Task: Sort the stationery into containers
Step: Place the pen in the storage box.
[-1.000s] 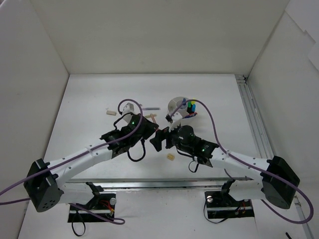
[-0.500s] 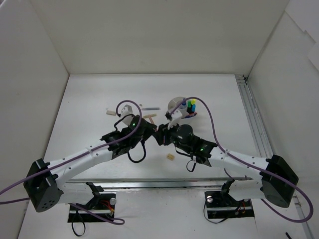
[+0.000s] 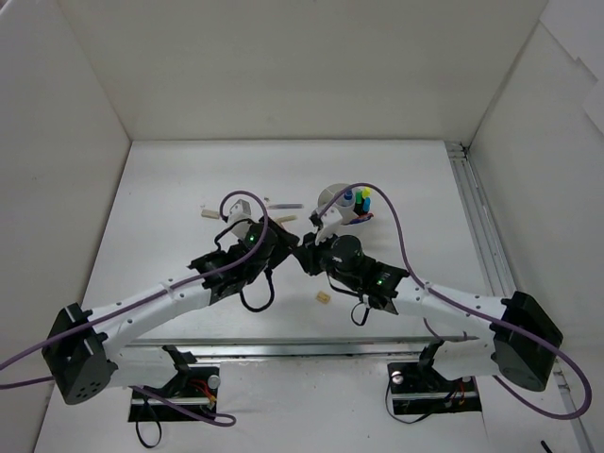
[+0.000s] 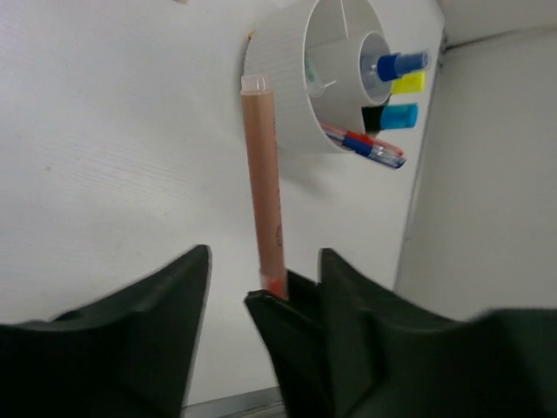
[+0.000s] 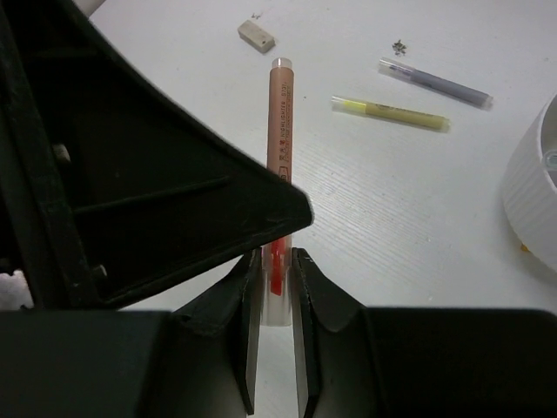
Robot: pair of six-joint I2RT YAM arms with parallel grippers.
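The right end effector (image 5: 277, 261) is clenched on the very tail of a peach pastel pen (image 5: 280, 131), which points away from it over the desk (image 5: 418, 226). The left end effector (image 4: 265, 254) stands released, a jaw on either side of the pen without touching it. Off to the right of the pen sits the white organizer (image 4: 296, 104), with highlighters (image 4: 407, 84) already inside. The risk, as I judge it: so short a hold may let the pen pivot or slip, and the crowding left jaws or the organizer's wall could knock it loose.
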